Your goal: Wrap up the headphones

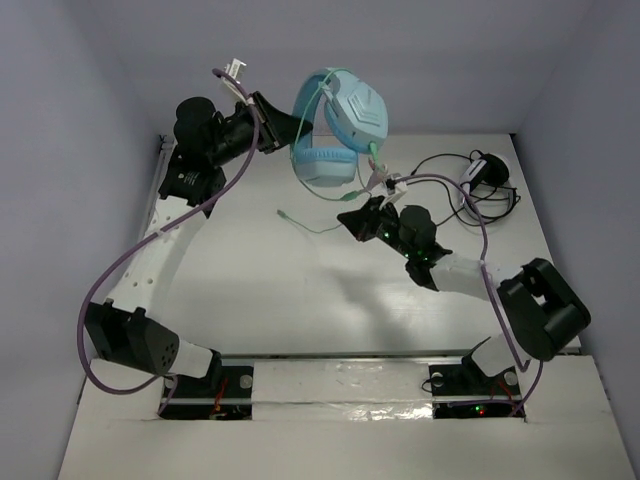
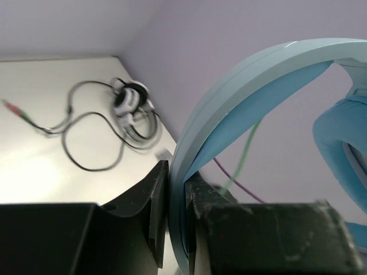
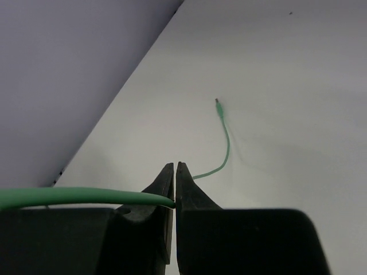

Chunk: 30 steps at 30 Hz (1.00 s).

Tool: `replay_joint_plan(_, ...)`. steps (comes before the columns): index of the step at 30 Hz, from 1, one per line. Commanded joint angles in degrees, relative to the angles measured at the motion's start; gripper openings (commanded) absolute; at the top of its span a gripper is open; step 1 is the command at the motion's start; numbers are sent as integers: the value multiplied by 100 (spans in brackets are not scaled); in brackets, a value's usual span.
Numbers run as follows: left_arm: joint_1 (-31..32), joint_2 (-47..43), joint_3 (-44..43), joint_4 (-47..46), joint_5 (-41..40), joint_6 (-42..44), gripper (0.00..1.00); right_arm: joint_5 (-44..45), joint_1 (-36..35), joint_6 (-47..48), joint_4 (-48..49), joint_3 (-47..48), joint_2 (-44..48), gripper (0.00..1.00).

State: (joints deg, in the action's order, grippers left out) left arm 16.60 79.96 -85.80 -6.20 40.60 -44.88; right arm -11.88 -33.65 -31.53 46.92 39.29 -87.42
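Headphones (image 1: 335, 125) hang in the air over the far part of your table (image 1: 280, 300), in front of the back wall (image 1: 420, 60) and lifted clear of the surface. Your left gripper (image 1: 286, 126) has them by the band (image 2: 241, 103). In the left wrist view its two black fingers (image 2: 143, 200) press against either side of the pale blue band, closed as far as the band allows. The ear cups (image 1: 352, 112) sit to the right of and below that grip.

Your right gripper (image 1: 358, 218) is lower, near the middle of the table and just below the headphones in the top view. It is pinching the thin green cable (image 3: 69, 196). Its fingers (image 3: 163, 192) almost meet, with only a sliver between them, and the cable comes in from the left and disappears into the pinch. Past the fingertips the loose end curves away and finishes in a small plug (image 3: 218, 103). In the top view that end trails off to the left of the right gripper. You cannot tell whether the plug rests on the surface or hangs just above it.

A black-and-white headset (image 1: 485, 178) with a black cord lies at the far right of the table, well apart from both grippers.
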Motion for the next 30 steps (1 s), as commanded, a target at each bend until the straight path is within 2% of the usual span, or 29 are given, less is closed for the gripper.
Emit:
replay_joint_plan(1,-78,54,-148,-224,-1139,-179,0,396,-378,50,-1225,-17,532,0)
replay_joint_plan(11,-78,186,63,145,-3408,304,0,1153,-1187,217,-3784,0,1745,0)
replay_joint_plan(15,-26,213,195,215,-4006,419,0,1153,-1398,217,-4637,289,1859,0)
replay_joint_plan(16,-25,204,256,241,-4425,454,0,1153,-1399,217,-5030,438,1886,0)
replay_joint_plan(19,142,90,773,137,-4989,489,0,1153,-1548,261,-5620,754,1886,0)
replay_joint_plan(22,290,-7,1187,-232,-5053,191,0,1416,-1820,366,-6141,1027,1685,0)
replay_joint_plan(25,484,81,1232,-136,-5413,234,0,1478,-1891,419,-6457,1344,1518,0)
replay_joint_plan(30,660,142,1469,-295,-5483,103,0,1688,-2119,507,-6766,1749,1219,0)
